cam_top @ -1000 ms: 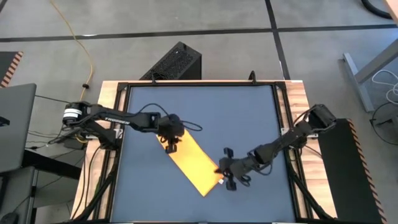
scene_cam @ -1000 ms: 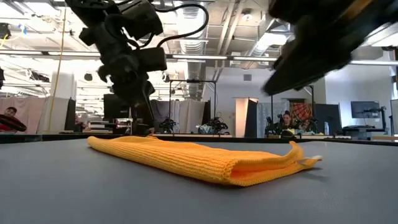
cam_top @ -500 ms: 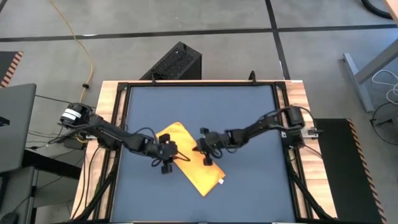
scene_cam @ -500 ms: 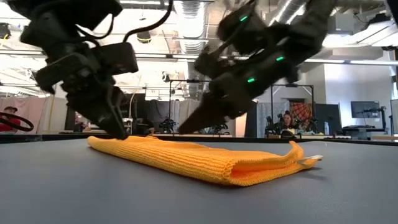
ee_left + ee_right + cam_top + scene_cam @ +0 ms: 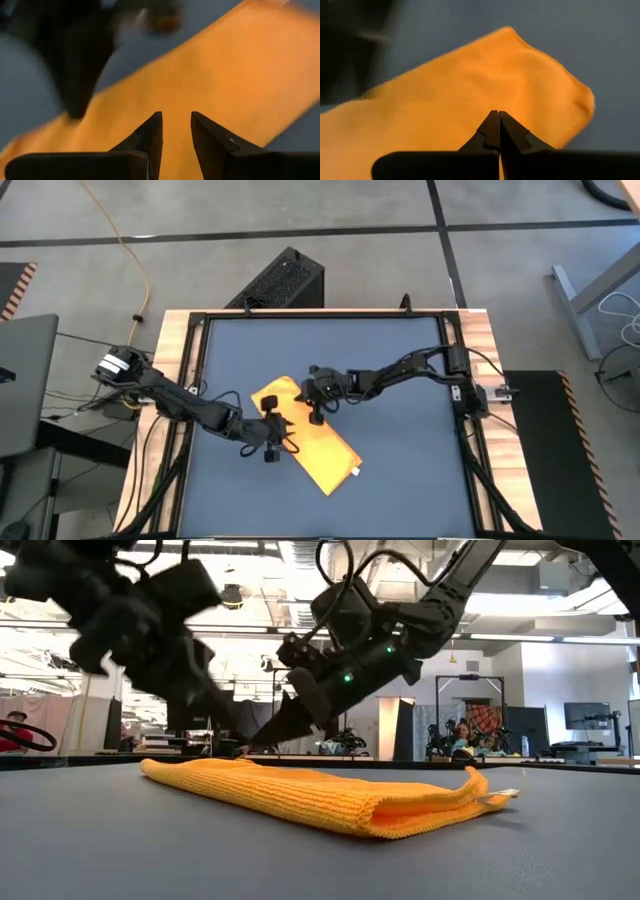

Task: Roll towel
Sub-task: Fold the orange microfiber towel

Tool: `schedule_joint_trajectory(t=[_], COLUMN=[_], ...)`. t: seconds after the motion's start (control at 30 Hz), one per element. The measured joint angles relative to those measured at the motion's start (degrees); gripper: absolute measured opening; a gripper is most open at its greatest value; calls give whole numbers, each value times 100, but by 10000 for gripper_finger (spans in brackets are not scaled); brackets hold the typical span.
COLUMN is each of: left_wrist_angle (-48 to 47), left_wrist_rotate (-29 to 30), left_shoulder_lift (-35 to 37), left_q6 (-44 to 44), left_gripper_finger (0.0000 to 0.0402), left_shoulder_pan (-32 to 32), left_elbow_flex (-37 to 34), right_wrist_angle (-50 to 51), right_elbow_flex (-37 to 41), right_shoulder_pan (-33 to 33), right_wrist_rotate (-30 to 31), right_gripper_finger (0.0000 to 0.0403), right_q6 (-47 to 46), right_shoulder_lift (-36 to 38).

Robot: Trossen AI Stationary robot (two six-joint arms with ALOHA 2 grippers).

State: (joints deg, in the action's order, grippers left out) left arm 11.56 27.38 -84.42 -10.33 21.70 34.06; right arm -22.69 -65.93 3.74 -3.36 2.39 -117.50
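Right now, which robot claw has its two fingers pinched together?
The right gripper, over the towel near its far end: its fingers meet at the tips. The left gripper, over the towel's middle, shows a gap between its fingers.

towel (image 5: 200, 75) cropped, other arm (image 5: 75, 55) blurred

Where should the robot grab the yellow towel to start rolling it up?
Probably the short far end of the towel, coming down from above. The towel lies flat as a long folded strip, so rolling starts from an end. The right end effector hangs near that end; the white tag marks the other.
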Motion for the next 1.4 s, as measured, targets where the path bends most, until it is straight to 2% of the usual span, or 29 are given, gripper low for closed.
schedule_joint_trajectory(t=[0.13, 0.27, 0.37, 0.5, 0.57, 0.7, 0.8, 0.93, 1.07, 1.23, 1.4], left_wrist_angle=[992, 1325, 1255, 891, 479, -90, -49, 124, 942, 2207, 2948], left_wrist_rotate=[-582, -828, -1062, -1131, -1209, -1082, -901, -802, -738, -1212, -1794], left_shoulder_lift=[20, 89, 144, 373, 565, 955, 1194, 1419, 1368, 894, 91], left_q6=[836, 1161, 1369, 1392, 1347, 1202, 1160, 1119, 1128, 1320, 1697], left_gripper_finger=[91, 91, 91, 91, 91, 91, 91, 91, 91, 91, 91], left_shoulder_pan=[-49, -46, 12, 107, 183, 375, 488, 582, 548, 394, 241], left_elbow_flex=[0, 2, 1, 1, 6, -4, -95, -293, -596, -717, -469], right_wrist_angle=[-65, -82, 233, 910, 1250, 2014, 2300, 2335, 2420, 2319, 2089], right_elbow_flex=[68, 55, 48, 43, 40, 59, 366, 1217, 2033, 2444, 2456], right_shoulder_pan=[67, -21, -132, -312, -373, -480, -571, -757, -1091, -1482, -1858], right_wrist_rotate=[35, 94, 441, 1302, 1507, 2017, 2604, 3446, 3995, 4252, 4297], right_gripper_finger=[15, 15, 15, 15, 15, 15, 15, 15, 15, 25, 42], right_q6=[-233, -384, -532, -934, -1219, -2056, -2814, -4068, -5090, -5102, -4138], right_shoulder_lift=[-104, -277, -336, -245, -157, -30, 133, 686, 1458, 2553, 3491])
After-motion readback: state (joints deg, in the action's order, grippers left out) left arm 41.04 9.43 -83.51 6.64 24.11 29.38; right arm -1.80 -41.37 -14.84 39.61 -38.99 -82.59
